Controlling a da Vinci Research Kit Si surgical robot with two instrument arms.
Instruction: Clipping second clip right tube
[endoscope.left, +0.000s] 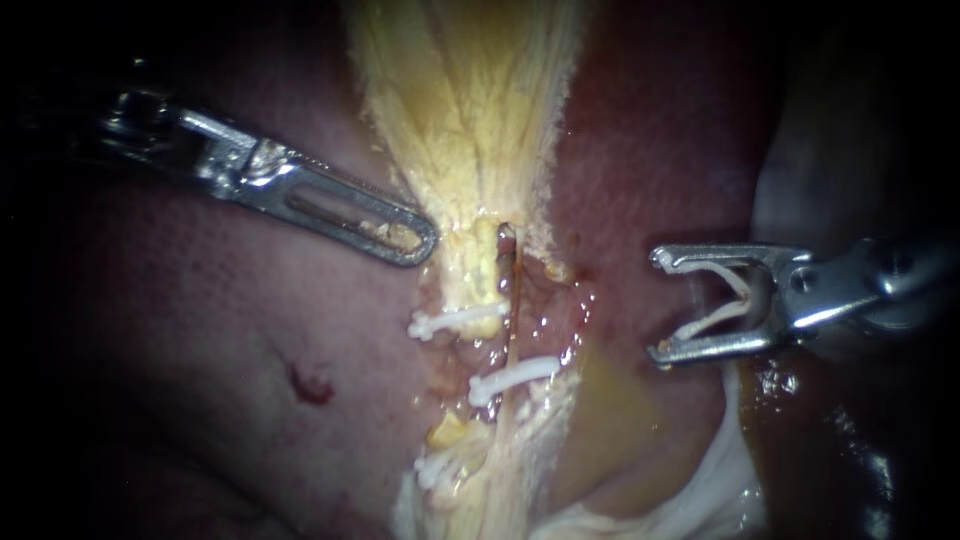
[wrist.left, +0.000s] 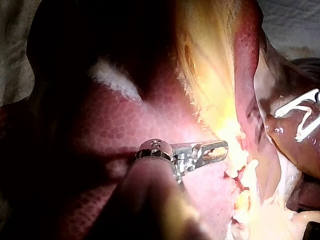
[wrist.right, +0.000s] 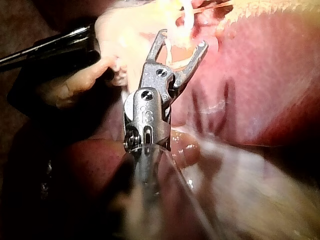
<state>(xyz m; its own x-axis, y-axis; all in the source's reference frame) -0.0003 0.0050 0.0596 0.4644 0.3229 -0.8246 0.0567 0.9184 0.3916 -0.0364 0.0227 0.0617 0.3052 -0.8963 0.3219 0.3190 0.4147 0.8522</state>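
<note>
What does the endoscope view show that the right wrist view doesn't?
Endoscope only: all three white clips on the tubes, with liver between them and the right instrument. Right wrist only: that instrument's wrist joint, close up. Both: the right instrument's jaws holding a loaded clip, and the left instrument by the pale tissue.

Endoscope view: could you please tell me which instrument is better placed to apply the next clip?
Right. The right instrument holds a white clip in its spread tool, facing the clipped tubes; the left instrument has its tool shut with no clip.
</note>
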